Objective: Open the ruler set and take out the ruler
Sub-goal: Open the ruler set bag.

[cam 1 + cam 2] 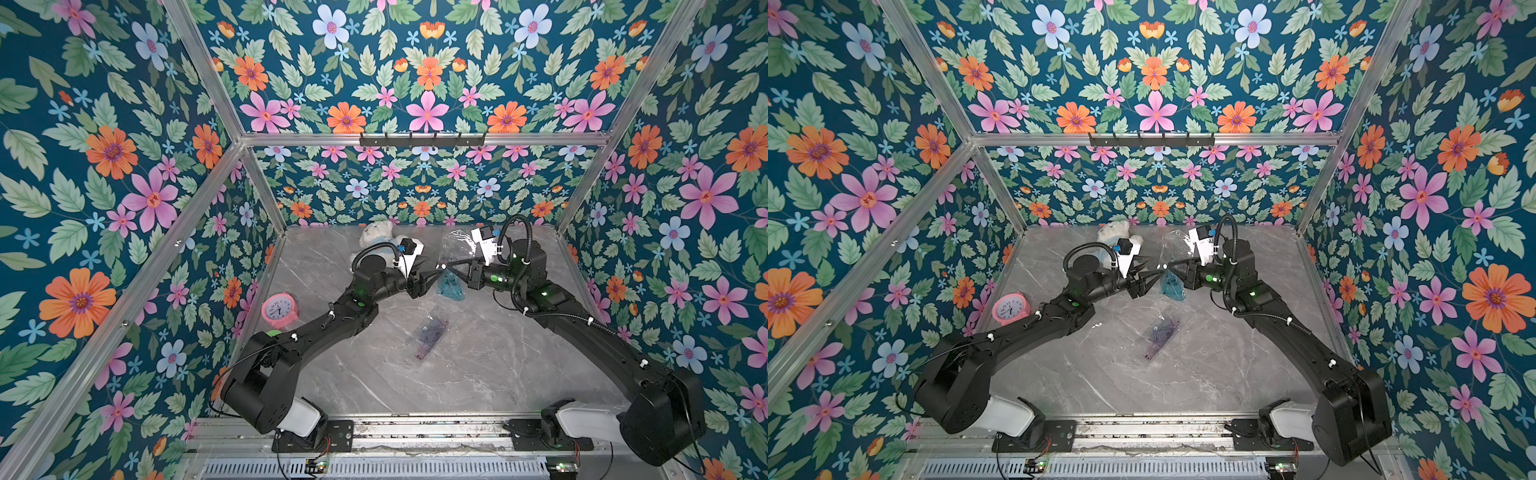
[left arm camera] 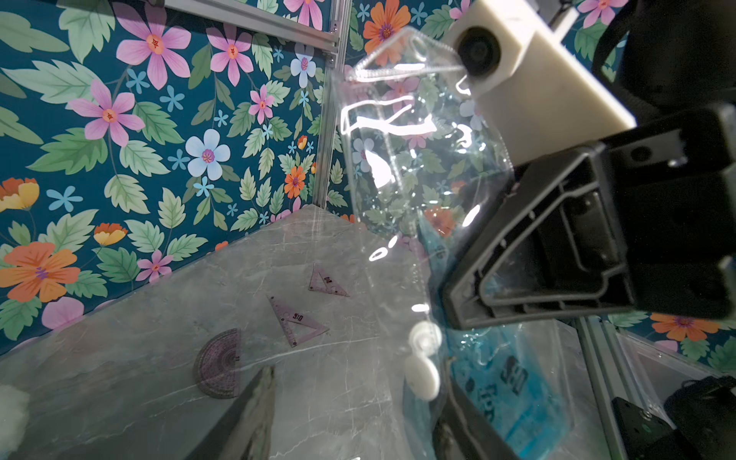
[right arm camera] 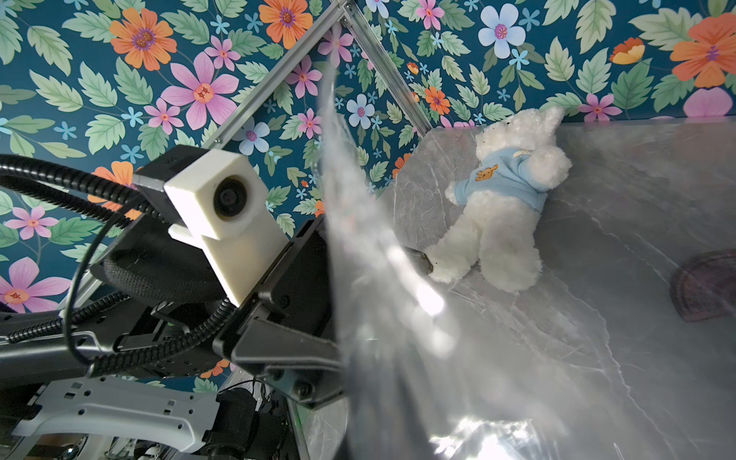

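Right jaws, at the end of our right arm (image 1: 602, 336), are pinched shut on the upper part of the ruler set (image 2: 398, 179), a clear plastic pouch that we hold up over the far middle of the bench (image 1: 415, 382). Left jaws, on our left arm (image 1: 332, 316), stand partly apart with their tips aimed at the pouch from the opposite side. In the left wrist view one finger (image 2: 255, 414) shows beside the plastic, and the edge with the two white snap buttons (image 2: 422, 374) lies in the gap. We cannot tell whether either finger touches it.

Nearest to us, both arm bases sit on the front rail (image 1: 415, 428). Beyond them, between the two arms, purple pieces (image 1: 432, 332) lie flat and loose on the bench, nearer to us than the pouch and apart from it. The left wrist view makes out a protractor (image 2: 219, 366) and two set squares (image 2: 296, 322) among them. From the top views we cannot tell whether a straight ruler lies there too.

A little farther, a pink alarm clock (image 1: 279, 309) stands at the bench's left edge, close against the wall.

Farther still, the pouch hangs between our jaws. Blue pieces (image 1: 451, 286) with dark print sit in its lower part, visible in both top views, so they are inside the set. We cannot tell whether the pouch's bottom reaches the bench.

Farthest, a white teddy bear (image 3: 506, 199) in a light blue top lies on the bench near the back wall (image 1: 415, 195), behind our left wrist.
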Tool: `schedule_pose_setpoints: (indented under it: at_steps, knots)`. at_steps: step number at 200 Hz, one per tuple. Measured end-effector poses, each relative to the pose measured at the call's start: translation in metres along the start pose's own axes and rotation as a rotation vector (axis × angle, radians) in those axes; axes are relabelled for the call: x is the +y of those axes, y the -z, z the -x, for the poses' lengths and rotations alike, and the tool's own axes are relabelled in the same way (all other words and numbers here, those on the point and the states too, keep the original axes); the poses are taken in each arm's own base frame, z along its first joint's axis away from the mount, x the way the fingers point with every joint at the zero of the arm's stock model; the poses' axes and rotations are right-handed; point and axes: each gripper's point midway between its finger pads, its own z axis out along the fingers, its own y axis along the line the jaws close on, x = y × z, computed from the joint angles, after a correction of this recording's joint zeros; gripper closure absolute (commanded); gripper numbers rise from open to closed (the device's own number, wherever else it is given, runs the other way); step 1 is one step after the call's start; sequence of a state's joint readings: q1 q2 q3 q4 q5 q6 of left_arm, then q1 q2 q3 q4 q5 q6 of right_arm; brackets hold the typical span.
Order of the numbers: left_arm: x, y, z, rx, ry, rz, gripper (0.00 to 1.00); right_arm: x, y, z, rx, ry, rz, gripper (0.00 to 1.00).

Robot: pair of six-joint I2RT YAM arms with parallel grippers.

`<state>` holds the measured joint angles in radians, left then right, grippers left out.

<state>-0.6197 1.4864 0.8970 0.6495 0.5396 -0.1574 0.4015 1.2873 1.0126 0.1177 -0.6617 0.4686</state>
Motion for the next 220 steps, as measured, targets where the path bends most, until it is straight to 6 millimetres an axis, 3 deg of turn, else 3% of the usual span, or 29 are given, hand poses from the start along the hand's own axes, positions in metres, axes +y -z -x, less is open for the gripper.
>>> schedule_pose_setpoints:
  at_steps: [64,89,158,192,220]
  knots:
    - [0.004,-0.001,0.003,-0.033,0.033,0.017,0.79,0.005,-0.001,-0.002,0.003,0.003,0.029,1.00]
    - [0.004,-0.001,0.006,-0.045,0.045,0.013,1.00,0.007,0.000,0.000,-0.002,0.010,0.040,1.00]
    - [0.001,0.001,0.007,-0.054,0.060,0.006,1.00,0.005,-0.001,0.000,-0.005,0.009,0.033,0.88]
    - [0.001,0.003,0.010,-0.067,0.065,0.005,1.00,0.000,-0.001,0.000,-0.011,0.004,0.007,0.71]
    - [-0.001,0.005,0.012,-0.079,0.060,0.000,1.00,-0.007,0.001,0.001,-0.018,-0.007,-0.025,0.63]
